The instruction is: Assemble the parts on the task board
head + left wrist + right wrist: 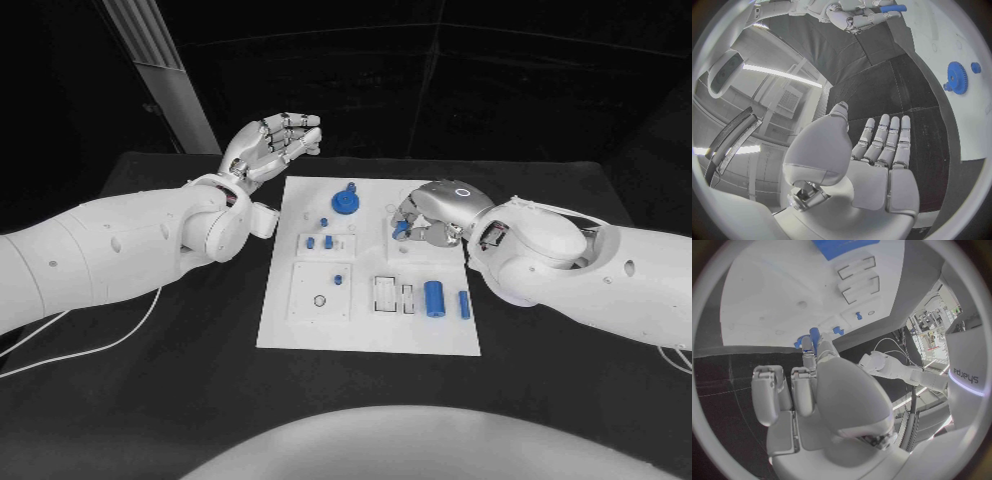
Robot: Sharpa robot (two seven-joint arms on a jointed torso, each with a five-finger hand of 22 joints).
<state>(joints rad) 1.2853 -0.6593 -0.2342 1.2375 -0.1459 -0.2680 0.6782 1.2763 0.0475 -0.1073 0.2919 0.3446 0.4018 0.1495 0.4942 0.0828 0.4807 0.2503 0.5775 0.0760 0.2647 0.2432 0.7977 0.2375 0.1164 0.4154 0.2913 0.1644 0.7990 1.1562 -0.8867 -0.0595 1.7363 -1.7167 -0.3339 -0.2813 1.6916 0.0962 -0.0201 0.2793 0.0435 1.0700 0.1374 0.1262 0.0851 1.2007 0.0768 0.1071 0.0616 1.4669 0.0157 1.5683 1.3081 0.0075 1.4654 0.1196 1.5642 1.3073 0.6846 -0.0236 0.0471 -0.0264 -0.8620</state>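
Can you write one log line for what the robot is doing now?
left hand: open, raised off board | right hand: holds small blue part over task board

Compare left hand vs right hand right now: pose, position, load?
The left hand is raised off the task board beyond its far-left corner, fingers apart, holding nothing; the right hand sits low over the board's far-right part, fingers curled on a small blue part. The left palm faces sideways, the right faces down. Both are silver, on white arms.
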